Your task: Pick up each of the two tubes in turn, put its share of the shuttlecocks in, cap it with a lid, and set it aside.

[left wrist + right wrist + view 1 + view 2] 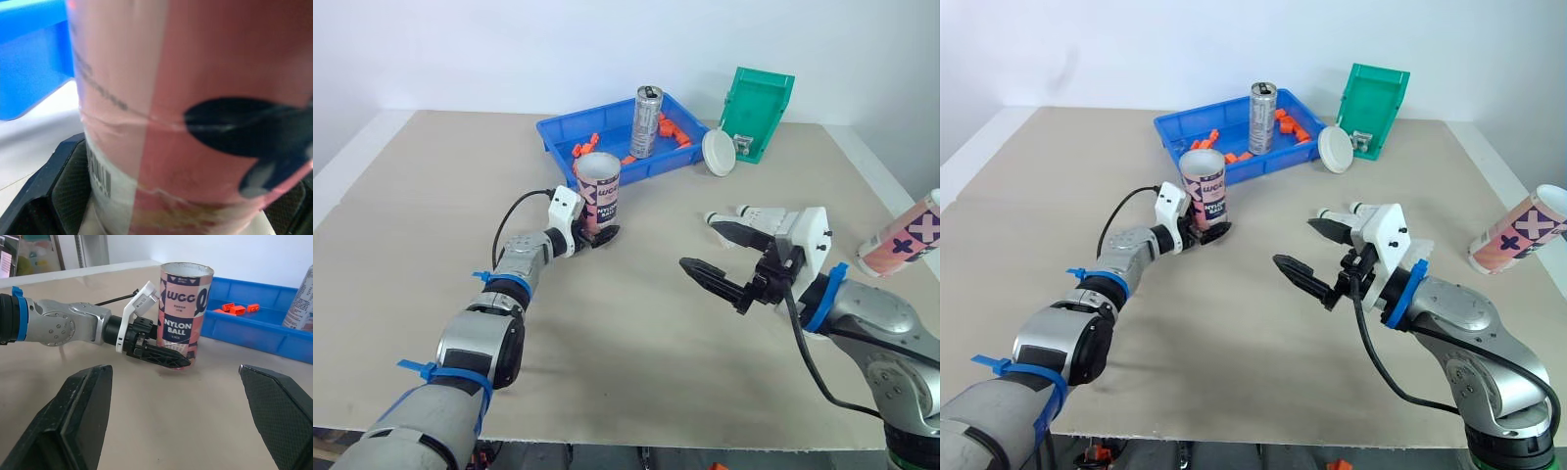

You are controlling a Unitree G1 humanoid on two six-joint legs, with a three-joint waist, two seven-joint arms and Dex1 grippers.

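Nearest, low over the front right of the beige worktop (607,362), the right end effector (698,242) had its two black fingers spread wide apart and held nothing. Just behind it, white shuttlecocks (756,213) lay on the worktop, partly hidden by that end effector's white mount, so their number could not be told.

To the left and a little farther back, the left end effector (597,235) was closed on the tube (598,191), one black finger on each side of it near the base. The tube stood upright on the worktop, its top open. It was pink and white with dark markings, and the right wrist view showed the words "NYLON BALL" on its side. In the left wrist view the pink wall of the tube sat pressed between the padded fingers (73,181).

At the far right edge of the worktop, well apart from both end effectors, a second tube (1518,235) of the same pattern stood upright, its open mouth facing up.

Farther back, just behind the left tube, was a shallow blue tray (563,132). In it a silver can (646,120) stood upright among scattered small orange pieces (582,148). Right of the tray, a round white lid (719,152) stood on edge, near the tray's corner and against the front of a green bin (759,103), which stood tipped up at the back of the worktop
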